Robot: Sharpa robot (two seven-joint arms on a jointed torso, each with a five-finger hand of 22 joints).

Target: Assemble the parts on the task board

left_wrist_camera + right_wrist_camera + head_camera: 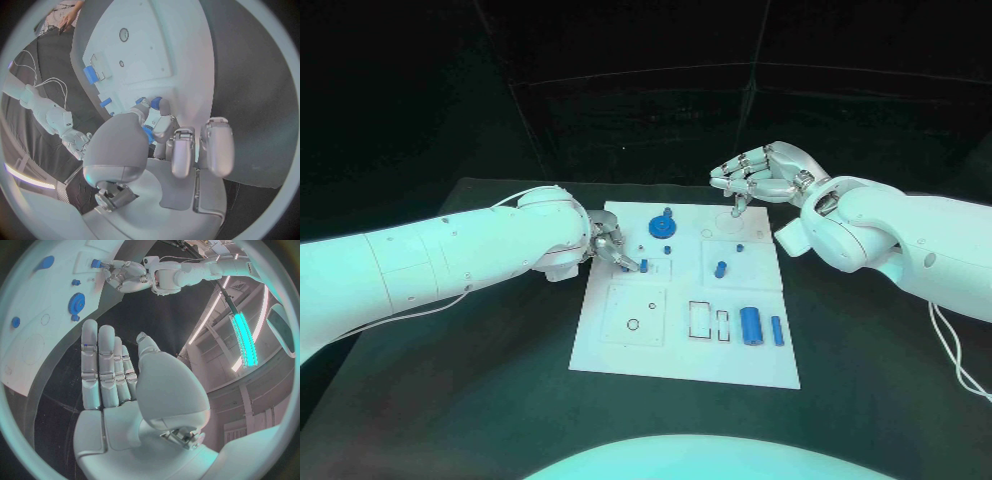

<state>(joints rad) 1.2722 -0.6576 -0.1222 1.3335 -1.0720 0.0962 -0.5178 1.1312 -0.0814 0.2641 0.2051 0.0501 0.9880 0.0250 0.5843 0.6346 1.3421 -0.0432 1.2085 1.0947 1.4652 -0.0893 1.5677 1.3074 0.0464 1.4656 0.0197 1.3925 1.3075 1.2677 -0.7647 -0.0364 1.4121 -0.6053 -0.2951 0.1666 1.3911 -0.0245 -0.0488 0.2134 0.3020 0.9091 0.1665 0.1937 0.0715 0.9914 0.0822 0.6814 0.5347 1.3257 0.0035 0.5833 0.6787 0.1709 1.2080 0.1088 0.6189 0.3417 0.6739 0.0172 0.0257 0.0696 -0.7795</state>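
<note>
The white task board (678,335) lies in the middle of the table. My left hand (609,247) is at the board's left edge and pinches a small blue peg (643,265) just over the board; the left wrist view shows the peg (155,101) at the fingertips of that hand (156,150). A blue gear (661,228), a short blue peg (720,269), a long blue cylinder (751,325) and a blue bar (777,330) are on the board. My right hand (762,173) hangs above the board's far right corner with partly bent fingers (106,365), holding nothing.
The board (28,352) carries rectangular slots (700,318) and round holes (633,324) near its front. The black table (459,400) stretches around it on all sides. A cable (956,350) runs along my right arm.
</note>
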